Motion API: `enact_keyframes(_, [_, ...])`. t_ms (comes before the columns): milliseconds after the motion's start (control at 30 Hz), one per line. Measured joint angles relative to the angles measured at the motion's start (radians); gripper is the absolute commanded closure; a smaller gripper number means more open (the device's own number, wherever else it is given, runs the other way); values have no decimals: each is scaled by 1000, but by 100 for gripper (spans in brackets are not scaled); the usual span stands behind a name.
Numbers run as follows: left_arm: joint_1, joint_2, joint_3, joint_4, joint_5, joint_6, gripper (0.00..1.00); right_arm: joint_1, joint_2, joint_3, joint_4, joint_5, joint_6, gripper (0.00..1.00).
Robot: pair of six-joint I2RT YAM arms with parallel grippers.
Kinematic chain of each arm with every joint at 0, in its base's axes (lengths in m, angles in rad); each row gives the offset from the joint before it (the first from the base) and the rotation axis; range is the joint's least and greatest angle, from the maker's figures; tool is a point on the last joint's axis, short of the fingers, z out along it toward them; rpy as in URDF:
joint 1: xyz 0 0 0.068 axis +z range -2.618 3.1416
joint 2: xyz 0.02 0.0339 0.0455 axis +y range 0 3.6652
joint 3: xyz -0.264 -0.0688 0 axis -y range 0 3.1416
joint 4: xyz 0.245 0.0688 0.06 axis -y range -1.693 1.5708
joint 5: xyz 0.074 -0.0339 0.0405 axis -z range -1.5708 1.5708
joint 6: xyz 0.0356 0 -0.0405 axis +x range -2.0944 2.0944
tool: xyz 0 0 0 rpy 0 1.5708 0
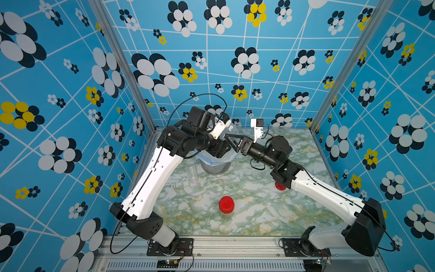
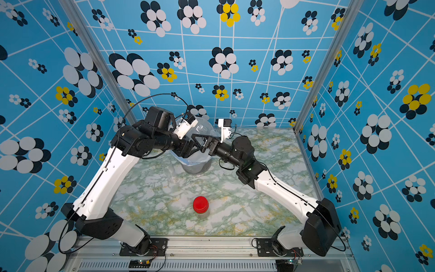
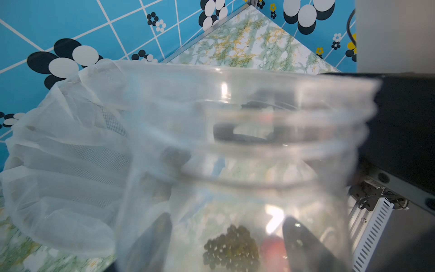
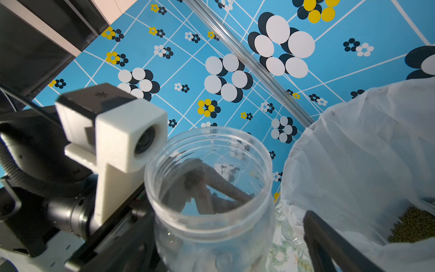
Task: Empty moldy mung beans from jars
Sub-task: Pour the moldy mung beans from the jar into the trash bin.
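My left gripper point(image 3: 228, 245) is shut on a clear open-mouthed jar point(image 3: 247, 146), held above the bin point(image 1: 213, 164) at the back of the table. Its dark fingers point(image 3: 153, 242) press the jar's walls. In the right wrist view this jar point(image 4: 211, 188) looks empty. A clump of olive mung beans point(image 3: 231, 247) shows through its wall; I cannot tell whether they are inside. More mung beans point(image 4: 412, 226) lie in the bin's white bag. My right gripper point(image 1: 231, 141) is open, its jaws on either side of the jar, apart from it. In both top views the jar point(image 2: 203, 128) shows above the bin.
A tall narrow clear jar point(image 1: 191, 169) stands left of the bin. A red-lidded jar point(image 1: 226, 205) stands near the table's front middle. A red lid point(image 1: 280, 186) peeks out under my right arm. Both arms cross over the bin.
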Motion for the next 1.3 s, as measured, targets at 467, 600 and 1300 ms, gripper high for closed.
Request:
enact_keyframes(467, [8, -4, -27, 45, 19, 0, 67, 3, 77, 97, 2, -5, 50, 29])
enact_keyframes(600, [9, -4, -27, 44, 16, -1, 63, 5, 81, 99, 2, -2, 53, 37])
enact_keyframes(1300, [31, -85, -143, 179, 61, -4, 18, 26, 74, 268, -299, 53, -105, 48])
